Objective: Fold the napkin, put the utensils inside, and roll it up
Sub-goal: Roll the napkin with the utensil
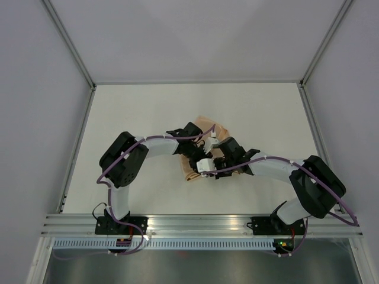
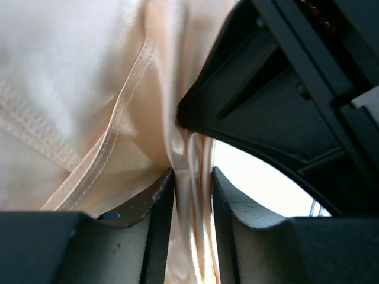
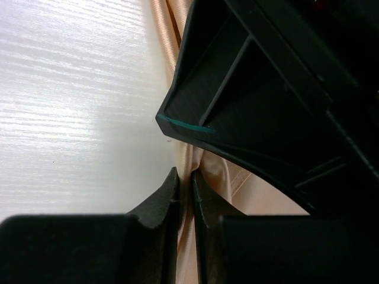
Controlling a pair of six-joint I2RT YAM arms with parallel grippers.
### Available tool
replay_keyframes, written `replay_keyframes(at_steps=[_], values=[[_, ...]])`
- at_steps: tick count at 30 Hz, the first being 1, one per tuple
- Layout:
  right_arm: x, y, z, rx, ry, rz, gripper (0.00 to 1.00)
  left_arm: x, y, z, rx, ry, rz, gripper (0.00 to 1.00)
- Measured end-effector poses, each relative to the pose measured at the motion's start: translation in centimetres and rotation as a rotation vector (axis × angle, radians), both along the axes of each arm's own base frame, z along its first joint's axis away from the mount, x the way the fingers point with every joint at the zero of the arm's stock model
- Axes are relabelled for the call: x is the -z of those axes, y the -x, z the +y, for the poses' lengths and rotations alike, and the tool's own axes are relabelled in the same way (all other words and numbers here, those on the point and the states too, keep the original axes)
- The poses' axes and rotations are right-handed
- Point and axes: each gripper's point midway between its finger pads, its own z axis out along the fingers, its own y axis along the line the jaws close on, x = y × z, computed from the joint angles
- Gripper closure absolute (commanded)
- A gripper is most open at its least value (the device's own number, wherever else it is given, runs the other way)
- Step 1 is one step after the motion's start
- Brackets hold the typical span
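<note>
Napkin (image 1: 219,127) lay bunched mid-table, under both wrists. Right gripper (image 3: 185,183) pinched thin fold. Left gripper (image 2: 192,190) straddled thicker fold, jaws slightly apart; clamping undetermined. Grippers opposed, tips nearly touching.

Peach-orange napkin (image 1: 204,123), plain, with a glossy pale sheen and hem stitching of the same colour up close. White table (image 1: 148,112), finely streaked with pale grey grain at close range. Arms (image 1: 157,144) white along the links, black at joints and wrists. Purple cables (image 1: 102,174) along both. Thin teal line (image 3: 183,123) on a black housing (image 3: 266,89). Silver rails (image 1: 201,222) at the near edge. Pale grey walls (image 1: 35,89). Green light (image 1: 278,242) on the black right base (image 1: 266,226).
</note>
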Motion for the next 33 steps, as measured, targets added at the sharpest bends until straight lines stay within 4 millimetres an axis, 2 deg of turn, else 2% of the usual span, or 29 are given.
replay_keyframes(at_steps=[12,21,29,33], values=[[0.0,-0.3,0.2,0.026,0.007,0.029,0.99,-0.2,-1.3,0.9,-0.119,0.015,0.066,0.57],[0.0,-0.3,0.2,0.037,0.003,0.033,1.0,-0.6,-1.6,0.7,-0.143,0.039,0.037,0.53],[0.0,-0.4,0.2,0.054,-0.003,0.038,1.0,-1.8,-2.4,0.3,-0.156,0.082,-0.003,0.53],[0.0,-0.5,0.3,0.06,-0.006,0.037,1.0,-1.7,-2.8,0.4,-0.178,0.078,-0.022,0.53]])
